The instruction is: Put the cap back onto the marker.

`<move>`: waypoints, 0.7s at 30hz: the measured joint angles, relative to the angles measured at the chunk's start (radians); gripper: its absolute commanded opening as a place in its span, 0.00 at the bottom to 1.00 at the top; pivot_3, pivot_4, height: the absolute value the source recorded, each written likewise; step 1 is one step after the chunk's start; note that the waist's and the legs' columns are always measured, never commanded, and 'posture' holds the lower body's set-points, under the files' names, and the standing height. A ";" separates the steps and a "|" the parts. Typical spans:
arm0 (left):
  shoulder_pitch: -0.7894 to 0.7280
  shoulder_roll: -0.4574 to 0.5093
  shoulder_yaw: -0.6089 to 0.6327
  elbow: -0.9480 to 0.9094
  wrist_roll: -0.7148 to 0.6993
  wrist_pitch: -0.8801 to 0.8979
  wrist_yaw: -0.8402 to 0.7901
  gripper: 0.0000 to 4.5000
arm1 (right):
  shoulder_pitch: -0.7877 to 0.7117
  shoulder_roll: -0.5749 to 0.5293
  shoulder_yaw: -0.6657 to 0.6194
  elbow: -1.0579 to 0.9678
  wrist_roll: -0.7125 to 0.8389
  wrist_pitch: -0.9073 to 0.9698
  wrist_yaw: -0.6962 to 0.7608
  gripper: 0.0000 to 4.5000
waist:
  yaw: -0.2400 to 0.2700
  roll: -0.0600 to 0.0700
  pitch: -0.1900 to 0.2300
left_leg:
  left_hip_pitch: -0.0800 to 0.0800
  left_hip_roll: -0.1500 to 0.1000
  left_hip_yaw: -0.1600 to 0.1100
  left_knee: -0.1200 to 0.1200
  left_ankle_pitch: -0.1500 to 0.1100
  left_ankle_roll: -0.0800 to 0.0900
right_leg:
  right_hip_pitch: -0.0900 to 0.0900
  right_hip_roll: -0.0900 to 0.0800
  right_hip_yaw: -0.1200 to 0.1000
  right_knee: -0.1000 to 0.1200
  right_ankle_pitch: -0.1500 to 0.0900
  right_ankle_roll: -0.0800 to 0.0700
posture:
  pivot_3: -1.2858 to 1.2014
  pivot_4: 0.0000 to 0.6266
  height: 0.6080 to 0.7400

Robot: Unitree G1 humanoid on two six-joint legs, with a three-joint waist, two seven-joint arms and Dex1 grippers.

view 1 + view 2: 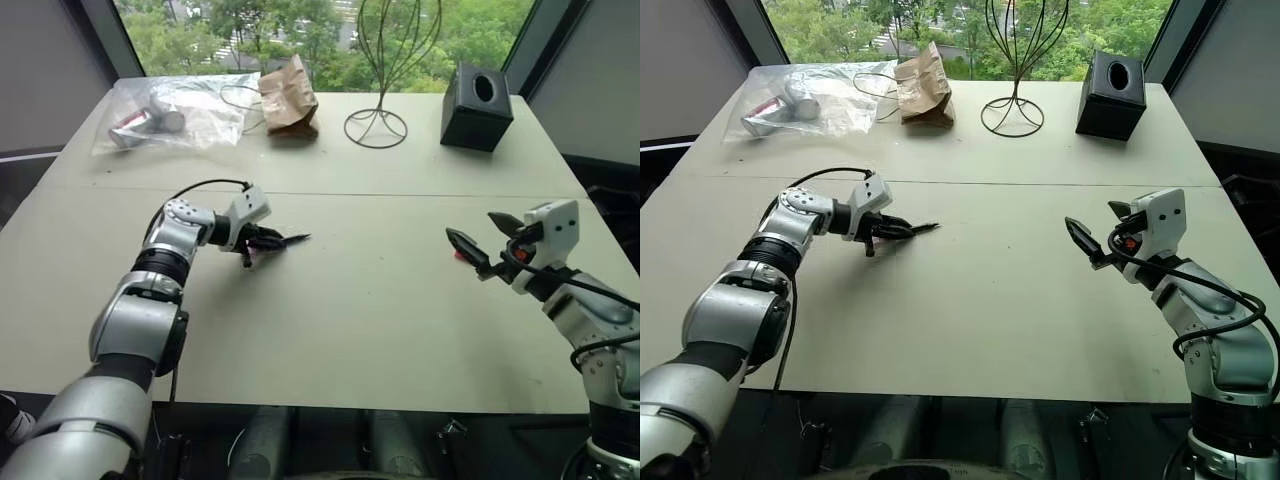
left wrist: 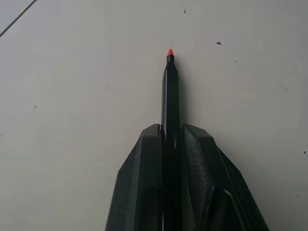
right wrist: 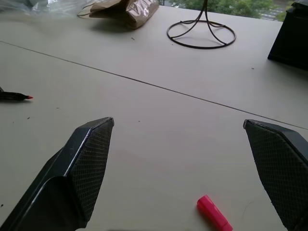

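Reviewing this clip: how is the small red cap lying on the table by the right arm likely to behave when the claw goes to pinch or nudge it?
The cap looks round and lies on its side, so a nudge would probably roll it. It is tiny against the open right claw, so likely light and easily flicked away. Its smooth plastic may slip.

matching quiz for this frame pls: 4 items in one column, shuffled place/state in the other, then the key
Items:
1. marker
2. cap
3. right gripper
4. black box

Places/states:
A. lying on the table, below the open fingers
B. at the far edge of the table, by the wire stand
C. clamped in the left gripper, red tip bare
D. open, holding nothing

Pairs: 1-C, 2-A, 3-D, 4-B
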 measured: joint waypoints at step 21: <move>-0.041 0.043 0.008 -0.196 -0.065 0.037 -0.238 0.01 | -0.068 -0.187 0.068 0.541 -0.218 -0.430 0.341 1.00 | -0.012 -0.001 0.000 | 0.000 -0.001 0.005 0.000 0.000 0.000 | 0.000 0.000 0.000 0.001 0.000 0.000 | 0.52 0.24 1.00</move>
